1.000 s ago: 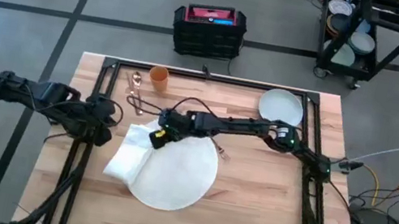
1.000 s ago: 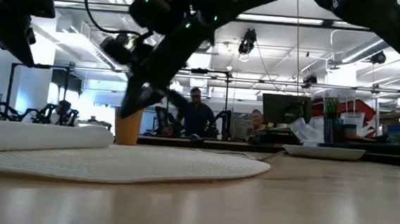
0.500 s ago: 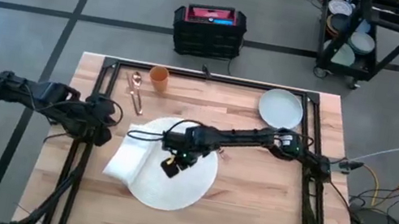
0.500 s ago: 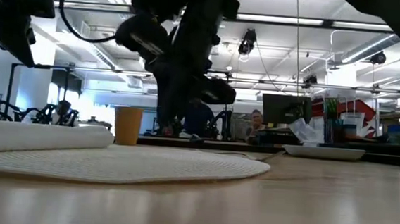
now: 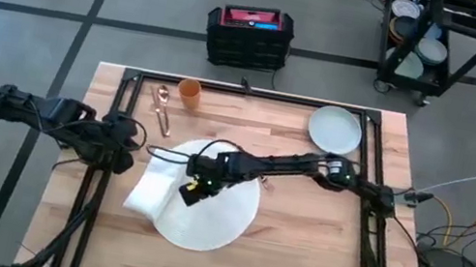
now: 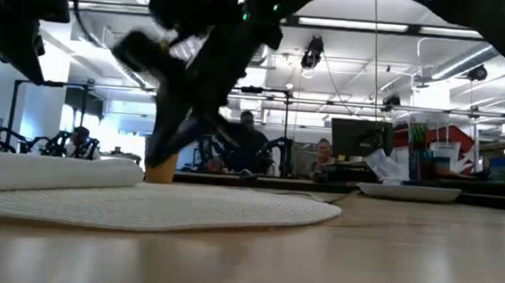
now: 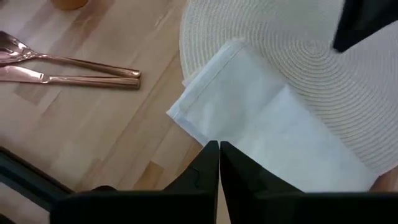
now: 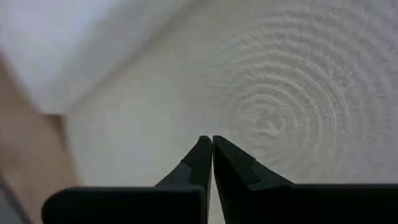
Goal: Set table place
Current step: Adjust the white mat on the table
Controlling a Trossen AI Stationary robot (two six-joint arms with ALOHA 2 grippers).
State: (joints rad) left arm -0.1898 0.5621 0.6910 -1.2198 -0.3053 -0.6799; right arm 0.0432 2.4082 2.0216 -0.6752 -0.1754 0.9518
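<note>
Done: mat (image 5: 210, 209) and napkin (image 5: 153, 187) down.
Left: plate (image 5: 334, 128), cup (image 5: 189, 93), spoon (image 5: 163, 99).
Right end effector (image 5: 191, 191): closed, empty, over mat.
Left end effector (image 7: 219, 163): closed, empty.

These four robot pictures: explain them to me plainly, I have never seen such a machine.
Two dark robot arms work at a wooden table. One picture looks straight down, one looks level across the tabletop, and two come from cameras on the arms' wrists. The right claw hangs shut and empty over the round white mat. The left claw, also shut, waits at the table's left edge, near a folded white napkin that overlaps the mat. At the far side lie a copper spoon and knife, an orange cup and a pale plate.
</note>
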